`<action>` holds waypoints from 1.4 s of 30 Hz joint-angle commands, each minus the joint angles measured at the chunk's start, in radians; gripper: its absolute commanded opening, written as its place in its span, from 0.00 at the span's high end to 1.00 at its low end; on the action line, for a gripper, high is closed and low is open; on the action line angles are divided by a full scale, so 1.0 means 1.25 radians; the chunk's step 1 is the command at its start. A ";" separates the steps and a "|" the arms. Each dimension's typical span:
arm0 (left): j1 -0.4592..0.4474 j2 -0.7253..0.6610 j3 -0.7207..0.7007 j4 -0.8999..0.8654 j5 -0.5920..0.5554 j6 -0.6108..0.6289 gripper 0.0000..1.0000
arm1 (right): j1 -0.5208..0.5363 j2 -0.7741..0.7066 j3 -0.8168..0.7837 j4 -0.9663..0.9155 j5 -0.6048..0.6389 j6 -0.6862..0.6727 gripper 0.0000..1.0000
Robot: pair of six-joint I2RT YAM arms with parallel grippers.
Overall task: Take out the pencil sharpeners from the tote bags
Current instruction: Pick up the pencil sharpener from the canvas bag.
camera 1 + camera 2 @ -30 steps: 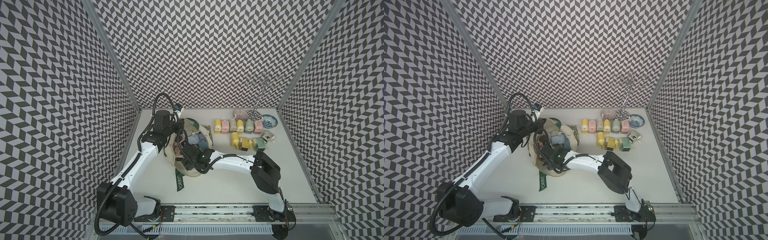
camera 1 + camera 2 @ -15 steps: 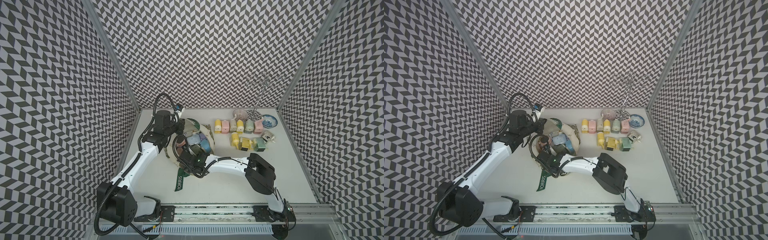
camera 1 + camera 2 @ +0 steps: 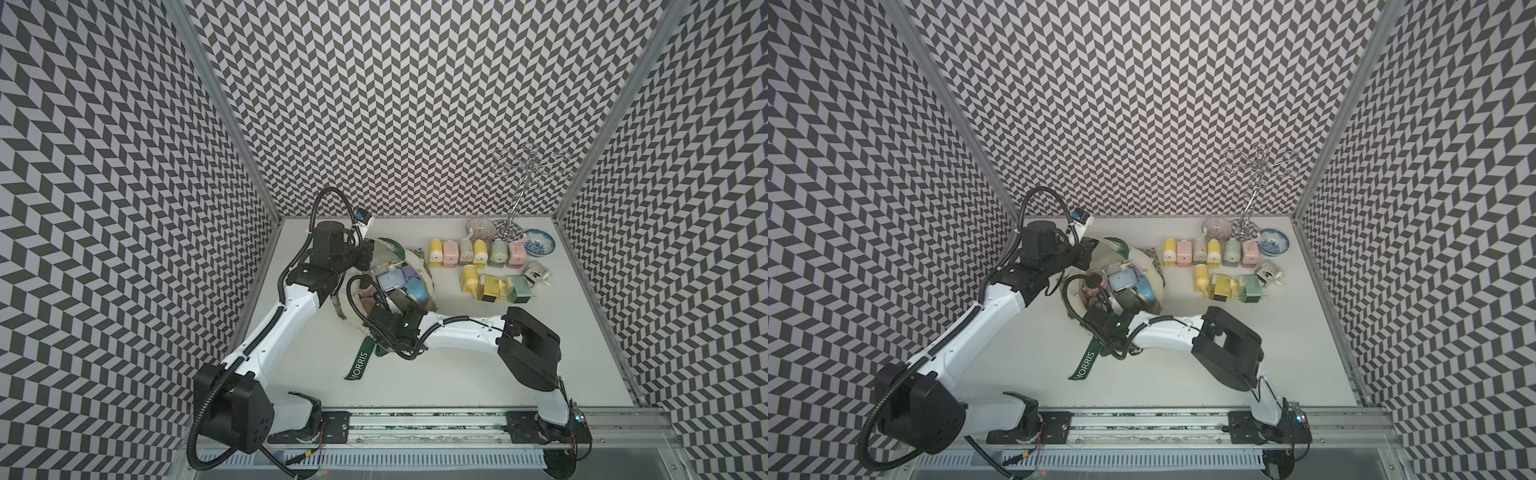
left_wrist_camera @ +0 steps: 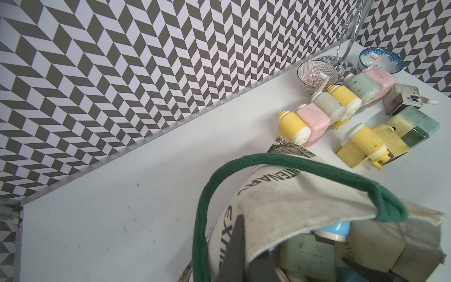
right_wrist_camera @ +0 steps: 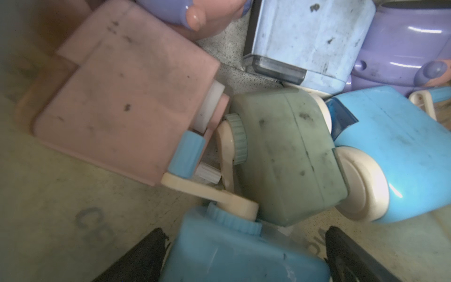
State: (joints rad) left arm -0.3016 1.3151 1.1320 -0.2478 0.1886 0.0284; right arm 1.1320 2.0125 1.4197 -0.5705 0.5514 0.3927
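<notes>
The right gripper point(image 5: 245, 230) has just spread its fingers around a blue sharpener point(image 5: 231, 258) in the bag point(image 4: 292, 200), whose rim the left gripper point(image 3: 365, 257) pinches, so another pick looks ready.

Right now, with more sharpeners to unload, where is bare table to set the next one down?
Free: the table between the right arm and the front rail; also the patch between its elbow and the right wall. Crowded: the far right corner, with sharpener rows, bowls and wire stand.
</notes>
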 commanded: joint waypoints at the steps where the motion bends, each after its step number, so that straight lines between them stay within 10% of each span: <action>1: 0.002 -0.017 0.038 0.037 -0.001 0.007 1.00 | -0.028 -0.042 -0.067 -0.022 -0.057 0.035 0.01; 15: 0.001 -0.016 0.038 0.037 -0.002 0.006 1.00 | -0.098 -0.150 -0.201 0.149 -0.222 0.045 0.01; 26: -0.001 -0.017 0.038 0.037 -0.006 0.009 1.00 | -0.106 -0.174 -0.180 0.150 -0.291 -0.020 0.23; 42: -0.001 -0.016 0.038 0.033 -0.024 0.014 1.00 | -0.170 -0.617 -0.297 0.210 -0.566 -0.130 0.27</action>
State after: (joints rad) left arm -0.3061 1.3151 1.1320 -0.2493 0.1734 0.0322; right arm 0.9615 1.3102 1.0843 -0.3729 -0.0769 0.2462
